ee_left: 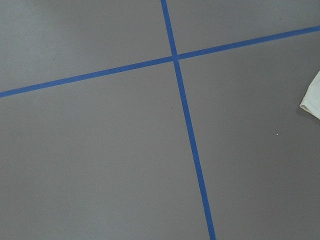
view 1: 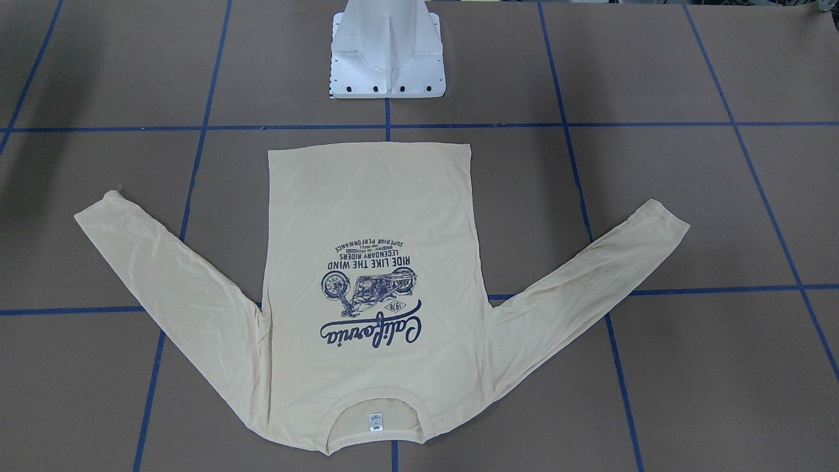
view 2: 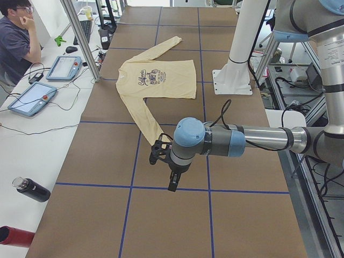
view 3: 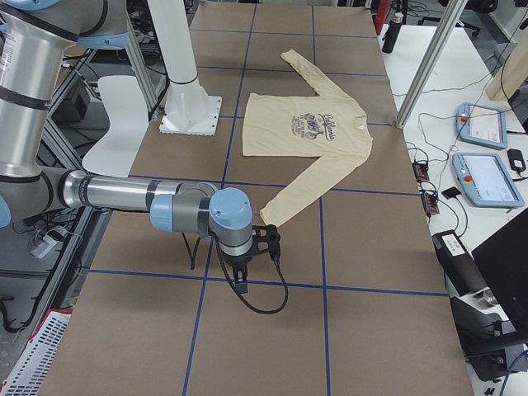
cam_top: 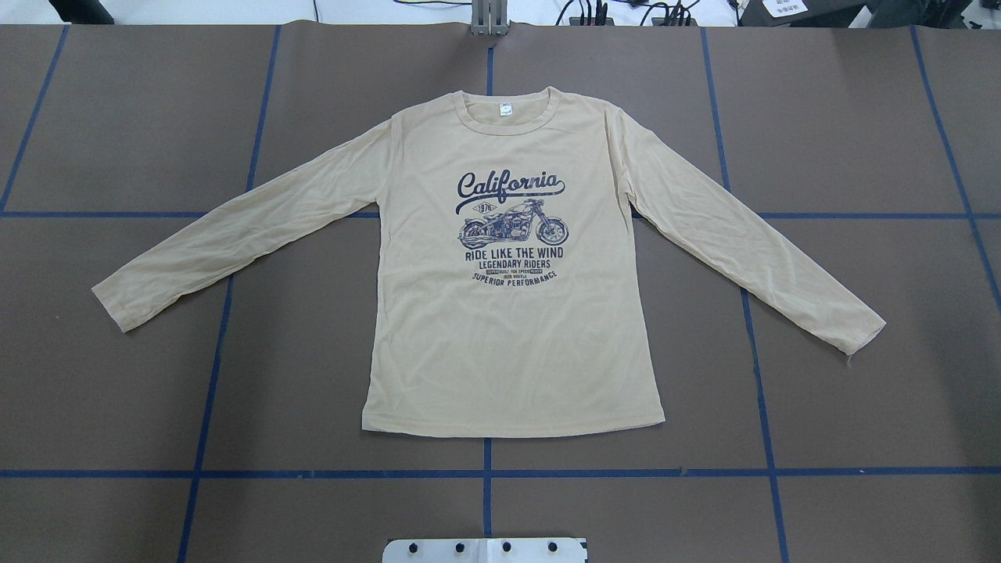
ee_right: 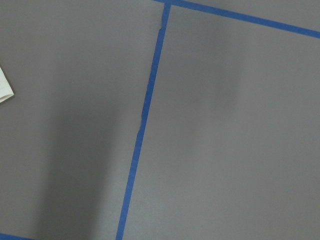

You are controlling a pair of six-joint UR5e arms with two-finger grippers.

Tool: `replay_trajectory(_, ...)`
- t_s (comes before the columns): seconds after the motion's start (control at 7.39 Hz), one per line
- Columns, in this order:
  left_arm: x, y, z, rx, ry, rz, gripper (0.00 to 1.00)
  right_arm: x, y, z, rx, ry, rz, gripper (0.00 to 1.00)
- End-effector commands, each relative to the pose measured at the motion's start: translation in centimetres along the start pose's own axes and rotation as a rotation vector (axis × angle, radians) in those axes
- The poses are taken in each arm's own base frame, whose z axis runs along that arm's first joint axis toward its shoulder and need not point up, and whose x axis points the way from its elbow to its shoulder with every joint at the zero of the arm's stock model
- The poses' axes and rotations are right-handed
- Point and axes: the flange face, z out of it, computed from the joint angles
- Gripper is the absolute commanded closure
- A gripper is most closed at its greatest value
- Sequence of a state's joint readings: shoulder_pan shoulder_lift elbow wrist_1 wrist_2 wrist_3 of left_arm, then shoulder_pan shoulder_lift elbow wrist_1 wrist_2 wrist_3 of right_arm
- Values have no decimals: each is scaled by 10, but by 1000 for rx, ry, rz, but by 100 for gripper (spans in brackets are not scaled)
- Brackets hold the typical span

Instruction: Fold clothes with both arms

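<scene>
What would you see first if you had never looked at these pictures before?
A pale yellow shirt lies flat in the middle of the brown table, both long sleeves spread wide. On its chest is a dark blue motorcycle print with the word "California". In the side views, the left arm and the right arm each hang over the table near the end of a sleeve.
</scene>
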State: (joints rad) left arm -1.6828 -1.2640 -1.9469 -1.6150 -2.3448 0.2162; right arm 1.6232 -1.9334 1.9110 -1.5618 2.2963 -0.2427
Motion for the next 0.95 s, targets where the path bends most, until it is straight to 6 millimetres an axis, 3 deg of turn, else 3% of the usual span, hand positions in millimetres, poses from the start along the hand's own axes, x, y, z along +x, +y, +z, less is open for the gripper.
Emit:
replay_trajectory(0.0, 19, -9, -21, 42, -5, 36, 0, -2, -5, -3, 8, 2, -14, 0)
replay_trajectory(0.14, 26, -13, -29, 60, -8, 54, 0, -3, -10, -6, 18, 4, -12, 0)
replay_trajectory(0.27, 31, -28, -37, 87, -20, 85, 0, -12, -32, -21, 74, 4, -61, 0)
replay_trajectory(0.41, 36, -58, -49, 141, -31, 129, 0, -22, -47, -31, 159, -13, -135, 0)
replay_trajectory(0.81, 52, -94, -73, 275, -61, 262, 0, -26, -59, -36, 243, -24, -204, 0)
